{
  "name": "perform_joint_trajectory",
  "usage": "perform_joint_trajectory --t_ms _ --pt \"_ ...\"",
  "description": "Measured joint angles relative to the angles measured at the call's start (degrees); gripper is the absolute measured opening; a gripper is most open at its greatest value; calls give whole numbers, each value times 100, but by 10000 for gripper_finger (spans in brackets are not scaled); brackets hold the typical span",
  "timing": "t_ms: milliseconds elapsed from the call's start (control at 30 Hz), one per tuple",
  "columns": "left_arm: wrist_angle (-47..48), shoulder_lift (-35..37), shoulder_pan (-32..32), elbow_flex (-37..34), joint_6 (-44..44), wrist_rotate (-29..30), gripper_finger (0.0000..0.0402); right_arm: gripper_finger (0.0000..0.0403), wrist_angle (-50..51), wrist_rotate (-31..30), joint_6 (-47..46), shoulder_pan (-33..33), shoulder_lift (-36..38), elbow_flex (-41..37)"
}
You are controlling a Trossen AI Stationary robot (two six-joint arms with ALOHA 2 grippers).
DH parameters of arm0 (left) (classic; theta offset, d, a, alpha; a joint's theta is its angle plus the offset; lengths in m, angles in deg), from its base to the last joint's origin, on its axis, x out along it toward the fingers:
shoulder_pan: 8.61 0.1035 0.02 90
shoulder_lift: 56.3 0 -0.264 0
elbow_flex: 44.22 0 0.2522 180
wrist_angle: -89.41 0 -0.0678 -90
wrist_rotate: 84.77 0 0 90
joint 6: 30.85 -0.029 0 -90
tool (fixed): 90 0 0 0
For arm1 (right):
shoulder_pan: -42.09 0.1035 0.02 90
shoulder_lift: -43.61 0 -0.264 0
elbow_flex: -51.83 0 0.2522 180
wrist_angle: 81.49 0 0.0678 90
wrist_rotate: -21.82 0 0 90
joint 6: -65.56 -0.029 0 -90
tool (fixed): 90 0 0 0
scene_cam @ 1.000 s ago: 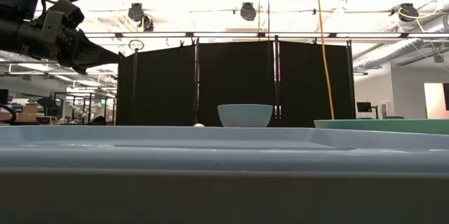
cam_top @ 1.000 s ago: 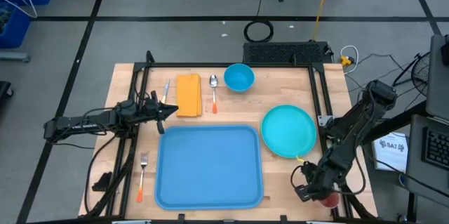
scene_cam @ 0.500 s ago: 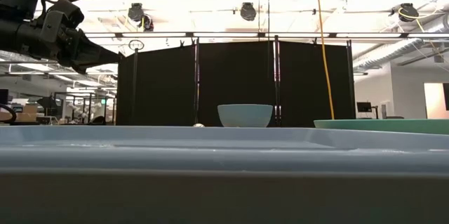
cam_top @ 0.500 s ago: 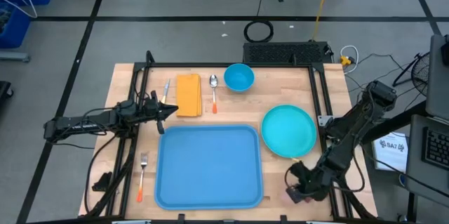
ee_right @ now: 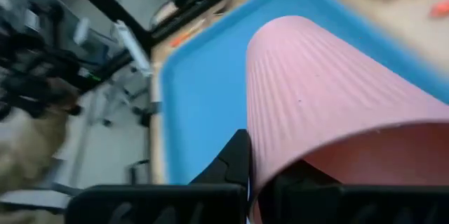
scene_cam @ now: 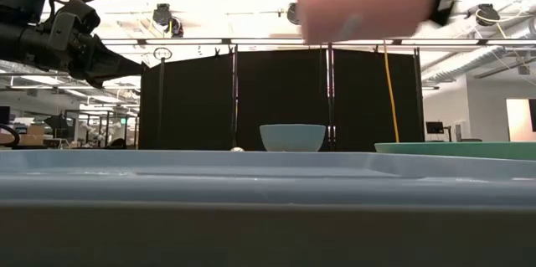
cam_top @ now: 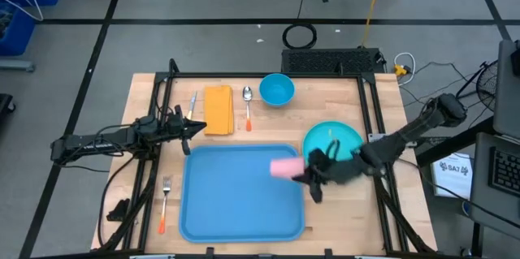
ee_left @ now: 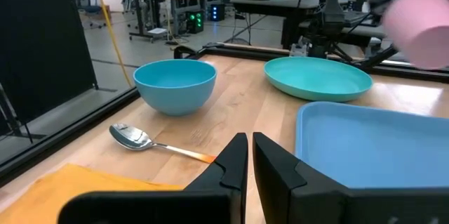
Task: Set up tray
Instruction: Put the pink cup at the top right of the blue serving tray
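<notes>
The light-blue tray [cam_top: 236, 198] lies flat at the table's near middle. A pink ribbed cup [cam_top: 284, 166] hangs on its side over the tray's right part, and also shows in the low view [scene_cam: 364, 3] and the left wrist view [ee_left: 421, 17]. My right gripper [cam_top: 304, 171] is shut on the pink cup and comes in from the table's right over the teal plate [cam_top: 335, 147]. My left gripper [cam_top: 195, 127] waits shut above the table's left, beside the orange napkin [cam_top: 218, 110]. My right gripper [ee_right: 270, 171] holds the pink cup by the wall at its open mouth [ee_right: 261, 155], with one finger [ee_right: 237, 159] outside and the other inside. The fingers come slanting down from the table's right. The cup is lifted clear of the tray on its side, base pointing toward the table's left.
A blue bowl [cam_top: 277, 89], a spoon [cam_top: 247, 106] and a knife [cam_top: 192, 103] lie along the far side by the napkin. A fork [cam_top: 165, 202] lies left of the tray. A black frame [cam_top: 370, 105] borders the table.
My right gripper has swung up from the table's near right corner toward the left and far side, rolling as it went. It now carries the pink cup, lifted clear, on its side over the tray's right part.
</notes>
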Motion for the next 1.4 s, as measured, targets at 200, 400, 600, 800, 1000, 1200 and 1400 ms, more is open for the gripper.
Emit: perform_joint_trajectory --t_ms 200,400,600,800,1000,1200,1400 --pt "-9 0 0 0 1 124 26 0 905 1316 1393 -1642 -141 391" --pt "6 0 1 2 34 126 26 0 2941 1330 2325 -2366 -731 1537" --pt "35 0 2 7 38 128 26 0 4709 1600 2714 -2298 -1876 2864" --pt "58 0 1 9 10 128 26 0 6120 1652 3124 -2148 -3095 3757" --pt "81 0 0 11 7 133 26 0 6248 1880 3378 -2062 -3703 4063" --pt "132 0 2 15 -6 158 26 0 6262 1949 3359 -2060 -3799 4109" --pt "143 0 2 15 -10 174 26 0 6299 2232 3035 -1948 -3806 4101"
